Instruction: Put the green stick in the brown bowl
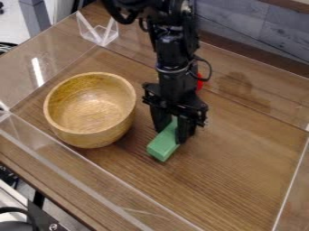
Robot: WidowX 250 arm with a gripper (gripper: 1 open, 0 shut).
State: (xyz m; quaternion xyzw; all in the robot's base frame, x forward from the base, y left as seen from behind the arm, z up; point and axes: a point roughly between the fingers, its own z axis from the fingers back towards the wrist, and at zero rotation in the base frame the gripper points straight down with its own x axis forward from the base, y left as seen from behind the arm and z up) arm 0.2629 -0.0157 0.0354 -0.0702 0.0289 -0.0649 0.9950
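Observation:
The green stick [164, 146] is a flat matte green block, tilted, its upper end held between the fingers of my gripper [175, 132] and its lower end close to the wooden table. My gripper points straight down and is shut on it. The brown bowl [89, 109] is a round light-wood bowl with thick walls standing to the left of the gripper, a short gap away, with nothing inside.
A clear plastic wall [145, 203] rims the wooden table [241, 171] along the front and sides. A small clear stand [99, 32] sits at the back left. Open wood lies to the right of the arm.

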